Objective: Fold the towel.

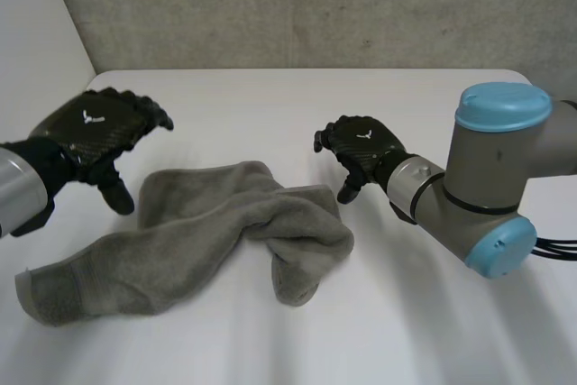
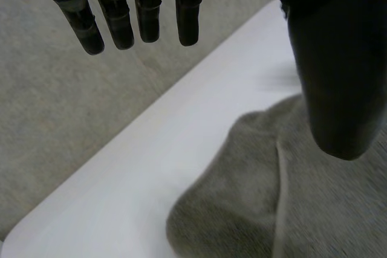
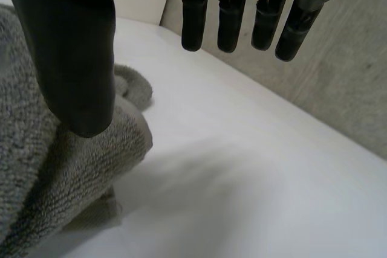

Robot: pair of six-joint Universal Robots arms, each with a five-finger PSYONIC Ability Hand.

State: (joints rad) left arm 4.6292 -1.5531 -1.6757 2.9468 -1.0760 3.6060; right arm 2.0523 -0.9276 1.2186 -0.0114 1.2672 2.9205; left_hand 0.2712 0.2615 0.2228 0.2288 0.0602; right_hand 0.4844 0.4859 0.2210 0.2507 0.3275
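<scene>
Now the grey towel [image 1: 198,241] lies in a messy heap on the white table [image 1: 424,340], between the two hands, and it is not folded yet. The job right now looks like getting hold of it, so it can be pulled flat first. To do that well, I think each hand should go down to an edge or a corner of the cloth, not the thick lump in the middle, and pinch just one layer. The long end on the left side, near the front of the table, looks flat and easy to find. The bunched end on the right side is rolled over itself, so its corners are hidden and picking there may take care. The pull should be slow, with the hands going apart, or the towel could twist more. The left hand [image 1: 99,128] hangs just beside the far left end of the towel, palm down, and it holds nothing: its fingers [image 2: 145,16] are straight and its thumb [image 2: 338,77] stands away from them, over the cloth. The right hand [image 1: 361,146] hangs near the bunched end, not touching it. It is loose and empty too, with straight fingers [image 3: 233,16] and its thumb [image 3: 72,58] spread wide above the towel's edge. The right arm [image 1: 491,178] bends in from the side.
</scene>
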